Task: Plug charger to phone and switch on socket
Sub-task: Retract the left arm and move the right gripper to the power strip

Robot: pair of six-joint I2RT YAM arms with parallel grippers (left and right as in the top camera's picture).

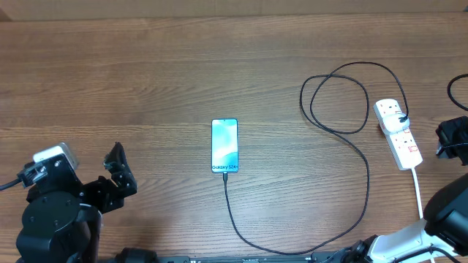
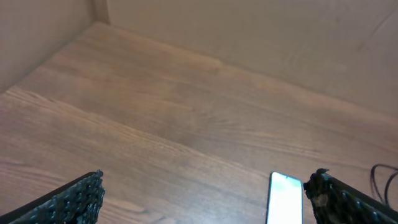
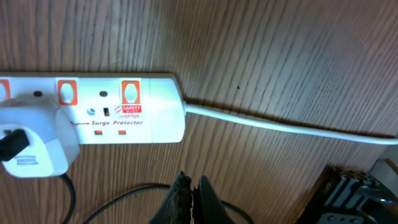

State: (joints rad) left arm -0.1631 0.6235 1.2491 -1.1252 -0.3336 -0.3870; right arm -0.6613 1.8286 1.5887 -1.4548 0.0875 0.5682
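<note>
The phone [image 1: 224,145] lies face up mid-table with its blue screen lit; it also shows in the left wrist view [image 2: 285,198]. The black charger cable [image 1: 363,186] meets the phone's near end, runs right and loops up to a white plug [image 3: 30,145] seated in the socket [image 1: 399,134]. In the right wrist view the socket [image 3: 134,121] shows red switches. My right gripper [image 3: 191,188] is shut and empty, just beside the socket's cord end, over a cable loop. My left gripper [image 2: 208,202] is open and empty, left of the phone.
The socket's thick white cord [image 3: 280,122] runs toward the near right table edge [image 1: 419,191]. A beige wall [image 2: 261,31] stands behind the wooden table. Another black cable [image 1: 453,89] curls at the far right edge.
</note>
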